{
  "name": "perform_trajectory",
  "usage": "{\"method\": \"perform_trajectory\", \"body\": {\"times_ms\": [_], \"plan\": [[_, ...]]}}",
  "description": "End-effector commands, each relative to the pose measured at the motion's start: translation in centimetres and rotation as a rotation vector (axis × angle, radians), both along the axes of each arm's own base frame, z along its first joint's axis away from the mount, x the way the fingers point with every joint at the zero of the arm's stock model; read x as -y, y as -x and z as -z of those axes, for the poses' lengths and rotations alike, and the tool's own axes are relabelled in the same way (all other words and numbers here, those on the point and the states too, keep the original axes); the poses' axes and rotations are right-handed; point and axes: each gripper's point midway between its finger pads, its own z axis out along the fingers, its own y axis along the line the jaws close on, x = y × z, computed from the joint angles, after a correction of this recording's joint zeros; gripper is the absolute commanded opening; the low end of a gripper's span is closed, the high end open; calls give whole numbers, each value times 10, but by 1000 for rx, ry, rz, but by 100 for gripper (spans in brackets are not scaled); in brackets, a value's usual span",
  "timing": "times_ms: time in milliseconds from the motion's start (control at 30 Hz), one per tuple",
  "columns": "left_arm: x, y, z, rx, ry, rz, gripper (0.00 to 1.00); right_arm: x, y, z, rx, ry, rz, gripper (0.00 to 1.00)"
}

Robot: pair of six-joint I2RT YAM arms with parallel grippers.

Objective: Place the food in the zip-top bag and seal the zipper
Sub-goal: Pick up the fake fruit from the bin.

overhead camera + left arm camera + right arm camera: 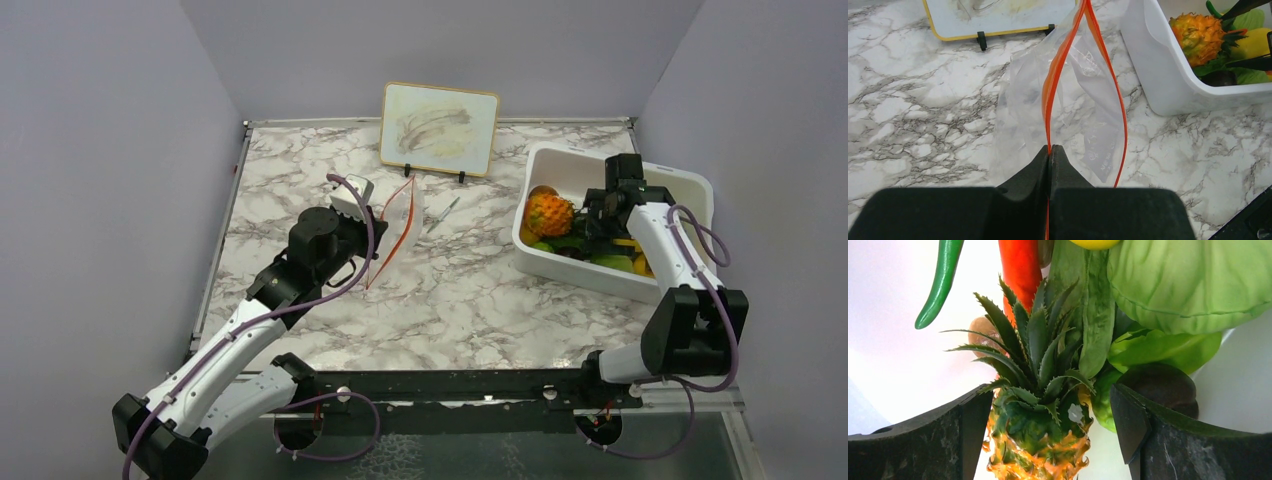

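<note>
The clear zip-top bag [398, 222] hangs from my left gripper at centre left, its mouth spread open. My left gripper [1050, 148] is shut on one side of its red-orange zipper [1050, 85]; the other lip [1120, 115] bows out to the right. The food lies in the white bin [560, 265]: a spiky orange pineapple [549, 212], green leaves, yellow pieces. My right gripper [1050, 412] is open inside the bin, its fingers either side of the pineapple [1040, 440], the left one touching it. A red pepper [1020, 267], green pod [940, 282] and cabbage leaf [1188, 285] lie beyond.
A small framed board [439, 127] stands at the back centre. A thin grey stick [443, 214] lies on the marble just right of the bag. The bin's walls [1153, 65] enclose my right gripper. Grey walls ring the table.
</note>
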Motion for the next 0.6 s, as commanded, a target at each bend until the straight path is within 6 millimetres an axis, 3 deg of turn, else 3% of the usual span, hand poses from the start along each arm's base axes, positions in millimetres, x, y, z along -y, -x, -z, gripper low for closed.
{"method": "perform_trajectory", "body": {"times_ms": [0, 333, 500, 567], "plan": [[-4, -1, -5, 36, 3, -14, 0, 4, -11, 8, 27, -15, 34, 84], [-3, 1, -7, 38, 9, 0, 0, 5, -24, 24, 10, -24, 17, 74], [-3, 2, -8, 43, 10, 0, 0, 6, -26, 22, 35, -11, -2, 57], [-3, 2, -8, 42, 11, 2, 0, 6, -28, 19, 64, 0, -19, 42]]}}
